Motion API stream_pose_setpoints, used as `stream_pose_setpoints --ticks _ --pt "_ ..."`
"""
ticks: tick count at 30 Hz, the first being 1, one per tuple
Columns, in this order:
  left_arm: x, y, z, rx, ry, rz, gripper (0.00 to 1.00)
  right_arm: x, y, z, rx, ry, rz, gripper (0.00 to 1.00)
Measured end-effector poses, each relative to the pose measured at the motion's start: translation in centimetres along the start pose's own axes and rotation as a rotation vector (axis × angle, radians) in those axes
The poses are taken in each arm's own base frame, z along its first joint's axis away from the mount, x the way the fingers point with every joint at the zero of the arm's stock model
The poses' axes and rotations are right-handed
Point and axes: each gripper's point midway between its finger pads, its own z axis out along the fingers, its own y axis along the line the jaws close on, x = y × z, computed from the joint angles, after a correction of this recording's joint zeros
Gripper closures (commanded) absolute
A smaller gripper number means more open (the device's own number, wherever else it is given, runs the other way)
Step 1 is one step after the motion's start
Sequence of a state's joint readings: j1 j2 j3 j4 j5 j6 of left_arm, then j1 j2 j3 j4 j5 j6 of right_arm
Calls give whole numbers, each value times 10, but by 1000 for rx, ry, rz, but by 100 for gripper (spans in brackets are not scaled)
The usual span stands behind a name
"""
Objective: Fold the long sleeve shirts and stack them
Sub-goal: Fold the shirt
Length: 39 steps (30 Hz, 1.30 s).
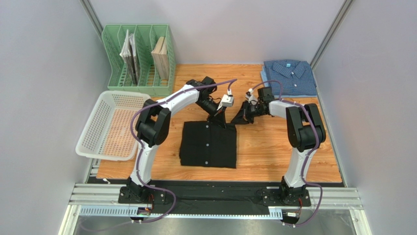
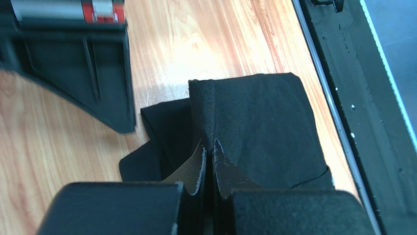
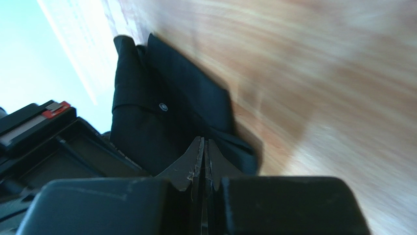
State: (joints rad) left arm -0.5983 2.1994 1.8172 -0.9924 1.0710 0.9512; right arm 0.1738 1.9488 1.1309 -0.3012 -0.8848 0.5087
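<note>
The white basket (image 1: 115, 125) lies well left of the black shirt (image 1: 208, 144), with the green file rack (image 1: 139, 58) beyond and left of it, so that side leaves little room for a swing. The left arm's fingers (image 2: 196, 169) are closed on a raised ridge of cloth at the shirt's far edge, probably to lift the bundle. The shirt lies folded in 1 neat rectangle, buttons up, mid-table (image 1: 274, 156). At its far right corner the right arm's fingers (image 3: 188, 169) are pressed together. They seem to nip a loose dark flap, though the blurred view leaves that unsure. Right of the shirt is bare wood, free for moving. The blue shirt (image 1: 289, 77), already folded, sits well beyond and right of the black shirt, the likely stacking spot.
</note>
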Motion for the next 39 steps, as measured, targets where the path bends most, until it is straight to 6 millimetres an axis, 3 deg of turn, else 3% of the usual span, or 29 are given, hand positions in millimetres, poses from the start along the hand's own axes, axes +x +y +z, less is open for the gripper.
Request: stream_pose_setpoints --ticks 7,9,10,13,17,20,26,29,34,39 --pt "0 -2 -3 -10 -5 60 100 15 8 13 -3 50 -13 98" --pt "1 2 -4 -24 6 52 88 17 0 18 16 63 -5 99" --pt "1 3 -5 -32 13 50 76 18 -6 21 33 70 6 99" --pt "4 11 -8 -68 38 27 61 23 -27 28 85 98 48 99" --pt "14 23 -20 -148 59 -63 57 21 -27 29 83 120 55 99" --pt "34 25 -52 -256 41 -234 50 19 -27 28 93 119 39 99" --pt "81 23 -159 -545 -100 -613 50 19 -28 28 100 122 10 100" --pt "112 17 -187 -623 -151 -787 50 19 -28 28 102 123 1 100" --pt "141 8 -174 -601 -158 -971 49 18 -29 27 107 124 -12 100" --pt "151 12 -163 -582 -174 -1054 48 18 -30 27 112 124 -19 100"
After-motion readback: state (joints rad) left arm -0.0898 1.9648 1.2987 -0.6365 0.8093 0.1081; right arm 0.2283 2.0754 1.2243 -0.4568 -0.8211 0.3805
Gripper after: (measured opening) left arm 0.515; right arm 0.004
